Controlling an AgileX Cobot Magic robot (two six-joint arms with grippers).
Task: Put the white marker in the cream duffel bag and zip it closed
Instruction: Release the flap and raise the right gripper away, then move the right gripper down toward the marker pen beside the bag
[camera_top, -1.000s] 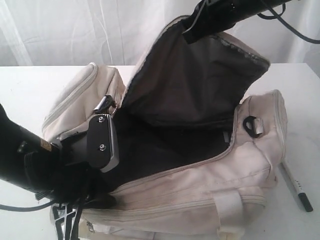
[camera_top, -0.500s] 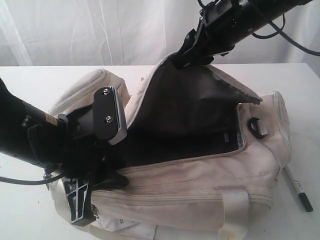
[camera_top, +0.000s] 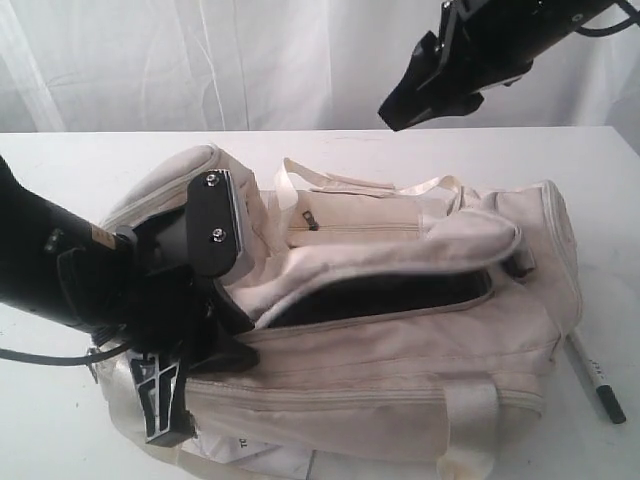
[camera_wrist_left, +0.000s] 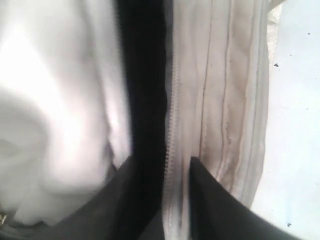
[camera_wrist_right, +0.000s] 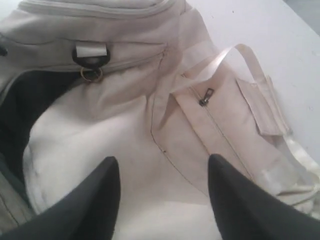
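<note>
On the white table (camera_top: 70, 170), just right of the large cream fabric duffel bag (camera_top: 400, 345), lies the slim white marker with a dark cap (camera_top: 592, 378), outside the bag. A top flap droops over the bag's part-open mouth, where black lining shows. The left gripper (camera_wrist_left: 160, 165) stands spread astride the near-left zip edge. The right gripper (camera_wrist_right: 162, 160) hangs spread and empty above the bag.

Ahead of my left gripper (camera_wrist_left: 160, 162), the opening of the cream duffel bag (camera_top: 400, 350) shows only black, so its contents cannot be determined. Bag fabric beside one finger is blurred to a white mass. Well apart from my right gripper (camera_wrist_right: 162, 159), the white marker (camera_top: 592, 382) is partly hidden behind the bag's end. Its print is too small to read.
</note>
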